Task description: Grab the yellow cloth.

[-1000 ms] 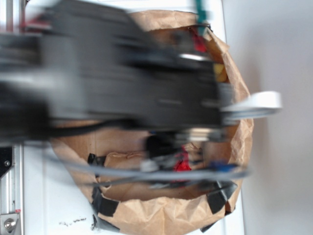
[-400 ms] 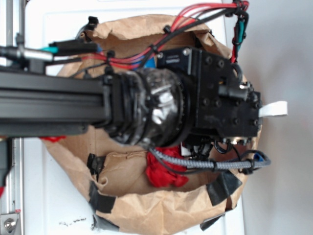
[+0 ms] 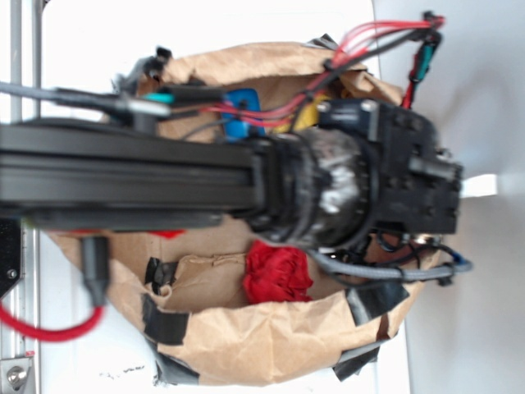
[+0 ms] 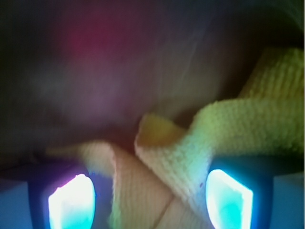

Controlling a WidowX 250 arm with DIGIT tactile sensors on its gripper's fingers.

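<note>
The lower and right part of the wrist view is filled by the yellow cloth, fuzzy and folded, with one pointed fold lying between my fingers. My gripper is open, its two glowing fingertips wide apart on either side of the fold. They are close to the cloth, and I cannot tell whether they touch it. In the exterior view the arm's black wrist hangs over the brown paper bag and hides the gripper. Only a small yellow patch of cloth shows behind the cables.
A red wad of fabric lies in the bag near its front wall. A blue plastic bottle sits at the back of the bag. Red and black cables loop above the wrist. The bag's crumpled taped walls surround the space.
The arm's wrist has shifted to the right over the bag. The red wad shows more fully now, and so does the blue bottle.
</note>
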